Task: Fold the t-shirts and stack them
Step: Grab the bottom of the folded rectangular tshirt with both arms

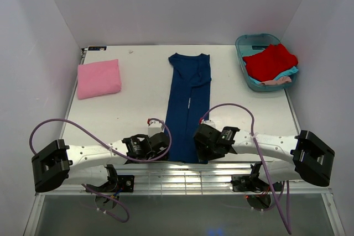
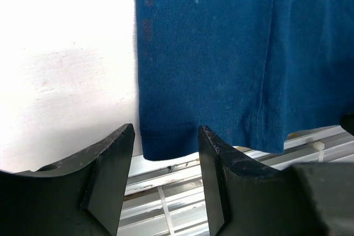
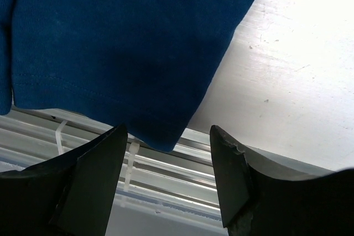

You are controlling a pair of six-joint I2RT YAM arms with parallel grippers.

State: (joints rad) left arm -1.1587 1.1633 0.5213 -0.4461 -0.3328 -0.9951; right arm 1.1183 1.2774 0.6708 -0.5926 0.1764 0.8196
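Left gripper (image 2: 166,136) and right gripper (image 3: 168,136), open and empty, face the near hem corners of the navy t-shirt (image 1: 188,98), overhanging the worktop (image 1: 138,87); a shallow pinch may catch one layer.

The navy t-shirt (image 1: 188,103) is matt knitted cloth with a stitched hem. Left of it, the pink t-shirt (image 1: 98,78) looks soft and matt. The table (image 1: 138,81) under it is white, matt and lightly scuffed. Right of it, the tub (image 1: 253,41) is smooth plastic. Below its hem, the rails (image 2: 171,189) are shiny metal.
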